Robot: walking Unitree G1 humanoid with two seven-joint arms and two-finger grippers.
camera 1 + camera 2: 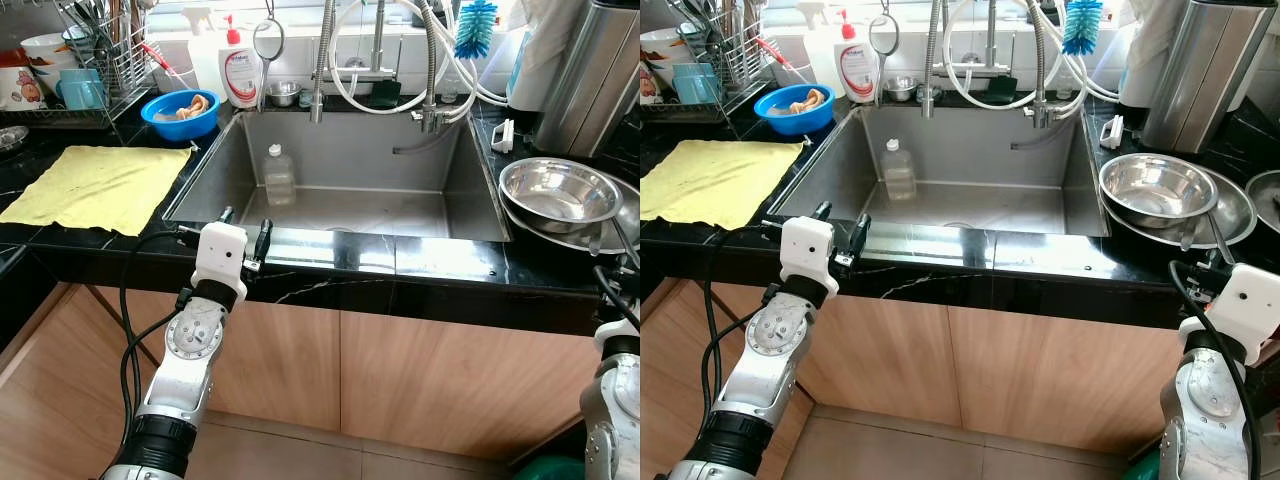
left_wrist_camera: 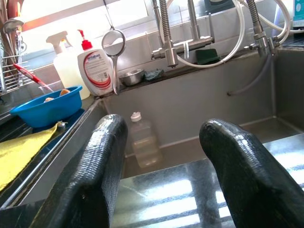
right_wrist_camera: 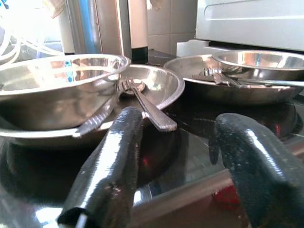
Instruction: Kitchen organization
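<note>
The left hand [image 1: 245, 240] sits at the front lip of the black counter [image 1: 420, 262], at about seven o'clock from the steel sink [image 1: 340, 170], its two black fingers [image 2: 97, 175] spread wide with nothing between them and aimed across the rim into the basin. Inside the sink, a clear plastic bottle [image 1: 279, 175] with a white cap stands upright against the left side, toward ten o'clock of the basin floor. At nine o'clock from the sink a yellow cloth [image 1: 100, 185] lies flat on the counter, and beyond it, toward eleven o'clock, a blue bowl [image 1: 180, 113] rests beside a white soap bottle [image 1: 241, 72] with a red pump. A dish rack [image 1: 95, 60] holding cups stands at the far left. At three o'clock from the sink a steel bowl [image 1: 560, 192] is nested in a wider steel pan [image 1: 1230, 215], with a fork [image 3: 145, 102] and other cutlery leaning over the pan's rim. The right hand [image 3: 185, 156] hangs at the counter's front edge, at about five o'clock from that bowl, fingers parted and empty, pointing toward the stacked steelware. A blue bottle brush [image 1: 476, 28] hangs above the taps at one o'clock.
</note>
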